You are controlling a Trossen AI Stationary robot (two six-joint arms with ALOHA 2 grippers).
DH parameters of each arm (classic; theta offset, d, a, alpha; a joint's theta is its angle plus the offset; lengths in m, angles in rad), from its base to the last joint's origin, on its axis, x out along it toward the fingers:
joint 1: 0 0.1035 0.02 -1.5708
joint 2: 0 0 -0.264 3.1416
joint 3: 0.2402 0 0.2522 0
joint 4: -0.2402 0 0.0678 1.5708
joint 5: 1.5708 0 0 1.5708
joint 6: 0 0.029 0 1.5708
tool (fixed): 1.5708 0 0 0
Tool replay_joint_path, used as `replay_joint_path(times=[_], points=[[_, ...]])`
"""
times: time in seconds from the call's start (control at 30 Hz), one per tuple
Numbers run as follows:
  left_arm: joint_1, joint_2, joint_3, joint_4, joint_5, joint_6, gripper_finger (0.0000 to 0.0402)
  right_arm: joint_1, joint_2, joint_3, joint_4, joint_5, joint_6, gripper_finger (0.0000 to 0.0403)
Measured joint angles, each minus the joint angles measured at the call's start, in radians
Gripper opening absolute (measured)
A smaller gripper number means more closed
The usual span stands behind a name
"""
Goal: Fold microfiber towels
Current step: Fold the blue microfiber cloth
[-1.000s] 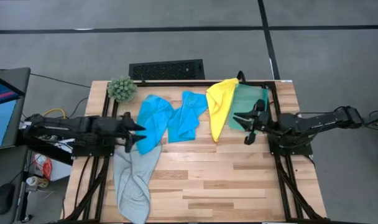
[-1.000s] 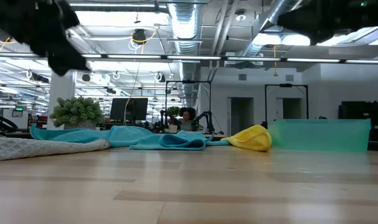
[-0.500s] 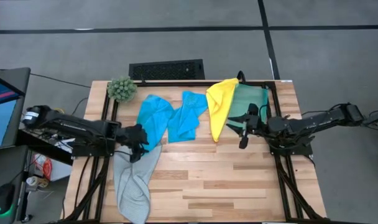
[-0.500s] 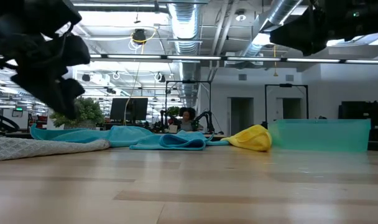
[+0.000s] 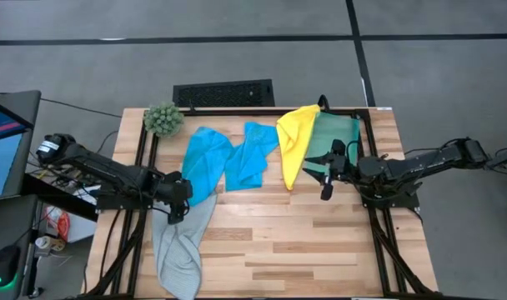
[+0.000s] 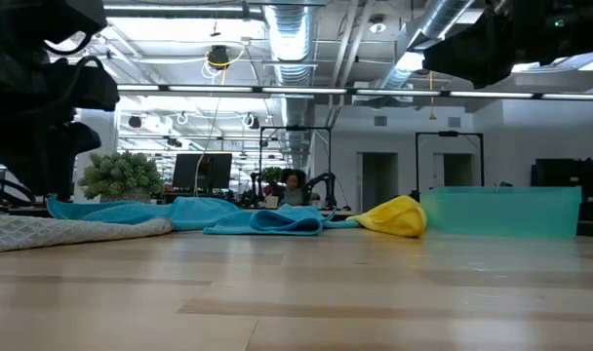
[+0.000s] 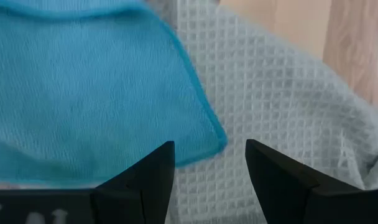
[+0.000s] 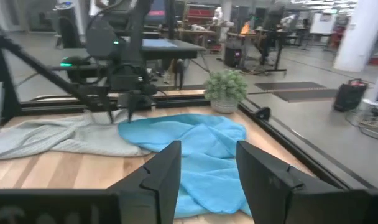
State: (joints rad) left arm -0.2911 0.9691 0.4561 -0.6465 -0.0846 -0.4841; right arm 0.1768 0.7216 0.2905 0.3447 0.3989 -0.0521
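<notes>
Four towels lie on the wooden table. A bright blue towel (image 5: 205, 162) overlaps the far end of the pale grey towel (image 5: 180, 242). A second blue towel (image 5: 249, 154), a yellow one (image 5: 295, 142) and a teal green bin (image 5: 335, 137) lie along the far side. My left gripper (image 5: 177, 210) points down, open, just above the blue towel's near corner (image 7: 201, 130), which lies on the grey weave (image 7: 282, 93). My right gripper (image 5: 324, 179) hangs open above the table beside the yellow towel. It faces the blue towels (image 8: 195, 143).
A fuzzy green plant (image 5: 163, 119) stands at the far left corner. A black vent block (image 5: 223, 92) lies beyond the far edge. Bare wood (image 5: 287, 242) spans the near middle and right. The low view shows the grey towel (image 6: 72, 231) and the yellow towel (image 6: 394, 216) bunched low.
My left gripper has tipped to point more steeply down. It has come down and toward the near edge, onto the spot where the blue towel overlaps the grey one. My right gripper has gone a little toward the table's left and down. The towels have not moved.
</notes>
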Motion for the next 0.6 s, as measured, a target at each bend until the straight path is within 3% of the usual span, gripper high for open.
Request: replay_joint_path(times=[0.6], points=[[-0.072, 0.001, 0.000, 0.009, -0.087, 0.030, 0.0190, 0.000, 0.000, 0.000, -0.001, -0.035, 0.000, 0.0180]])
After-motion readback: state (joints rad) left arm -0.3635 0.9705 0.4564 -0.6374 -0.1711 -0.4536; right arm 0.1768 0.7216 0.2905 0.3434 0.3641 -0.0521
